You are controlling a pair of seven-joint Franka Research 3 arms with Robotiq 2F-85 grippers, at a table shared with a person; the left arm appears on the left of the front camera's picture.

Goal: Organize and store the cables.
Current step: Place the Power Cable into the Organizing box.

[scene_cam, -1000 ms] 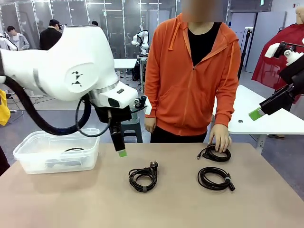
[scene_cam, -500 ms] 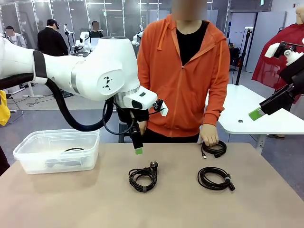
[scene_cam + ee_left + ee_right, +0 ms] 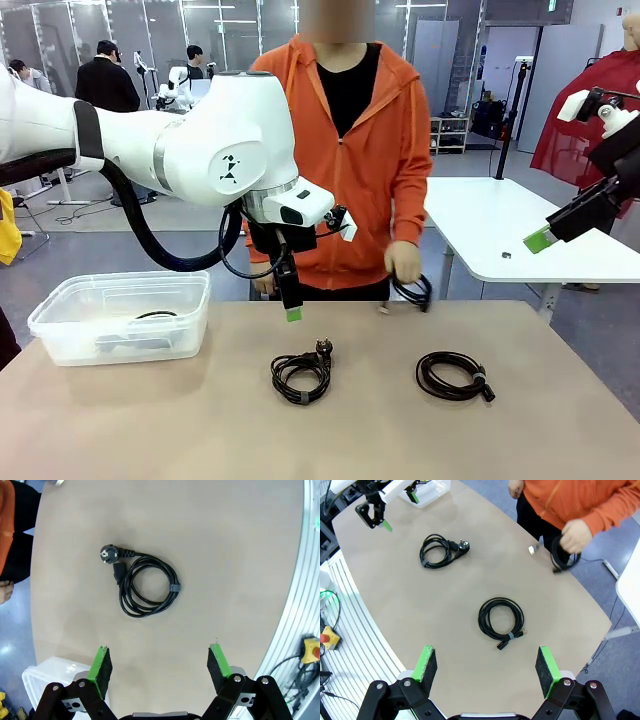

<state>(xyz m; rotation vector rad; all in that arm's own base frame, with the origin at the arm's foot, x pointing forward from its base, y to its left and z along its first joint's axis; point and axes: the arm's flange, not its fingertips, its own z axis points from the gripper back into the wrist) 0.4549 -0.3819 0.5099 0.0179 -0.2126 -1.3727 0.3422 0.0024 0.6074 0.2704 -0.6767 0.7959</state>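
Note:
Two coiled black cables lie on the tan table (image 3: pixel 150 420): one with a round plug (image 3: pixel 302 375) (image 3: pixel 145 585) (image 3: pixel 437 550) near the middle, and another (image 3: pixel 452 375) (image 3: pixel 501 619) to its right. A third cable (image 3: pixel 412 290) (image 3: pixel 565 555) hangs off the table in the person's hand (image 3: pixel 402 262). My left gripper (image 3: pixel 292 312) (image 3: pixel 160 665) hovers open, pointing down, just behind and above the plug cable. High at the right, clear of the table, my right gripper (image 3: pixel 540 240) (image 3: pixel 484 667) is open and empty.
A clear plastic bin (image 3: pixel 50 320) (image 3: pixel 427 492) stands at the table's left end with a dark cord (image 3: pixel 155 315) inside. The person in an orange hoodie stands at the far edge. A white table (image 3: pixel 520 230) sits behind on the right.
My left arm swung right from beside the bin to above the plug cable. The person picked the third cable up off the table and stepped left. The right arm stayed still.

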